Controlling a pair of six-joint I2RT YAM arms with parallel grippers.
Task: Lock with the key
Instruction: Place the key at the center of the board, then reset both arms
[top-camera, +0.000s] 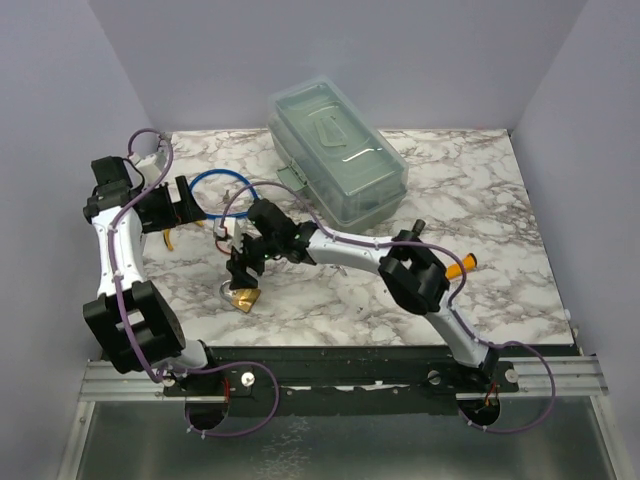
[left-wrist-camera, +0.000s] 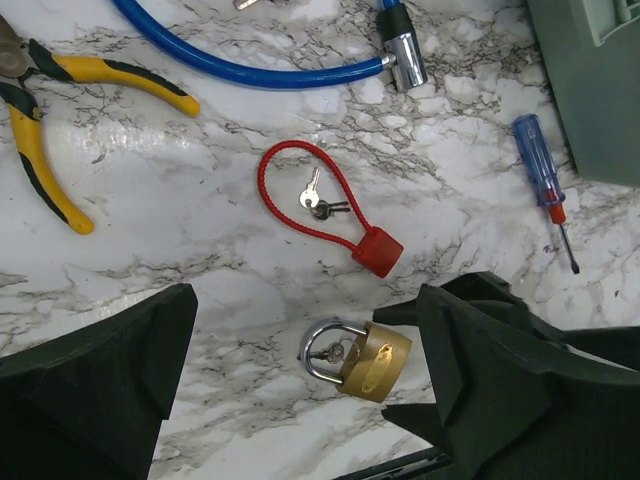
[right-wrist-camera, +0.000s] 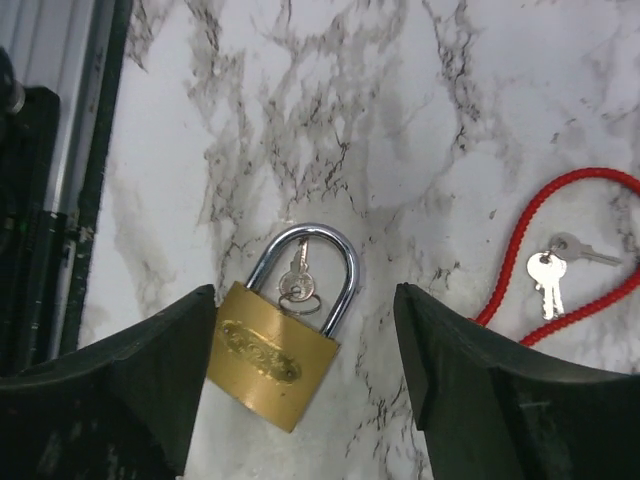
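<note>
Hovering right tool (right-wrist-camera: 300, 305), released and empty, astride lock (right-wrist-camera: 270, 365) lying flat on near-left surface (right-wrist-camera: 330, 120). Left tool (left-wrist-camera: 305, 298) likewise released. Step probably key pickup; next calls for fine pinch on key (right-wrist-camera: 297, 272) at shackle.

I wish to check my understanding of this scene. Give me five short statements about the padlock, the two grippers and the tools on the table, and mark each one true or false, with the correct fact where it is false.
1. The padlock lies flat on the marble table. True.
2. The right gripper is shut on the padlock. False: its fingers stand apart, one on each side of the padlock.
3. Small keys lie inside the loop of the red cable lock. True.
4. The pliers have blue handles. False: the handles are yellow.
5. The left gripper holds the screwdriver. False: it is open and empty, and the screwdriver lies on the table.
</note>
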